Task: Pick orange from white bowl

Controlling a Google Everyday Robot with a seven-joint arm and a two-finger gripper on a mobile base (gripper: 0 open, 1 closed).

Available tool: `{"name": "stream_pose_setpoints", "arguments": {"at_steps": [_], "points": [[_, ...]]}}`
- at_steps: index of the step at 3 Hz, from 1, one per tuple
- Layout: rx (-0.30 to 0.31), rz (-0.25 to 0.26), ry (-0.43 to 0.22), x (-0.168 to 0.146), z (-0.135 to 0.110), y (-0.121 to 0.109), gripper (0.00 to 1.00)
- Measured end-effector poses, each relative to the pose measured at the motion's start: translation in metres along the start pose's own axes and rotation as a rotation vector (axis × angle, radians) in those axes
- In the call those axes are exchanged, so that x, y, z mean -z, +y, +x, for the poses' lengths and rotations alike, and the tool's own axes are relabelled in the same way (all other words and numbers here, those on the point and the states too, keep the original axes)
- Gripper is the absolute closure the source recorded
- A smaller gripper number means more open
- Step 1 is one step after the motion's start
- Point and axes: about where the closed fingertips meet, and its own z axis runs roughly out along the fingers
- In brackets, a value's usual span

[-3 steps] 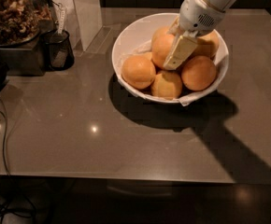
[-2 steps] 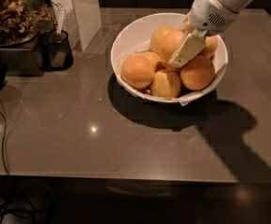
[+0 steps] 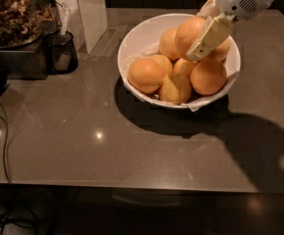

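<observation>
1. The gripper (image 3: 203, 31) was in the upper right of the frame, reaching down from the top edge over the right half of the white bowl (image 3: 133, 39).
2. Its fingers were clamped on the orange (image 3: 187, 32). One cream-coloured finger (image 3: 208, 36) lay across the fruit's right side, and the other showed only partly behind it.
3. The orange sat near the top centre-right of the frame, inside the bowl's outline. It was higher than the other fruit, though whether it touched them could not be told.
4. Below it the bowl held more fruit: a left orange (image 3: 145, 75), a right orange (image 3: 209, 76) and a paler front orange (image 3: 175, 88). Others lay partly hidden behind.
5. A thin white liner (image 3: 200, 105) poked over the bowl's lower right rim.
6. The bowl stood on a grey-brown countertop (image 3: 83, 136) and threw a dark shadow (image 3: 249, 141) just below it.
7. In the upper left stood a glass jar (image 3: 10, 13) of brown dried pieces, with a black cup (image 3: 61, 50) just beside it.
</observation>
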Motion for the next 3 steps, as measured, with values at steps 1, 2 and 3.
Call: {"name": "stream_pose_setpoints", "arguments": {"at_steps": [1, 2, 3], "points": [[0.071, -0.003, -0.07, 0.04, -0.013, 0.001, 1.0], [0.093, -0.003, -0.192, 0.078, -0.01, 0.016, 1.0], [0.055, 0.033, -0.351, 0.11, 0.005, 0.041, 1.0]]}}
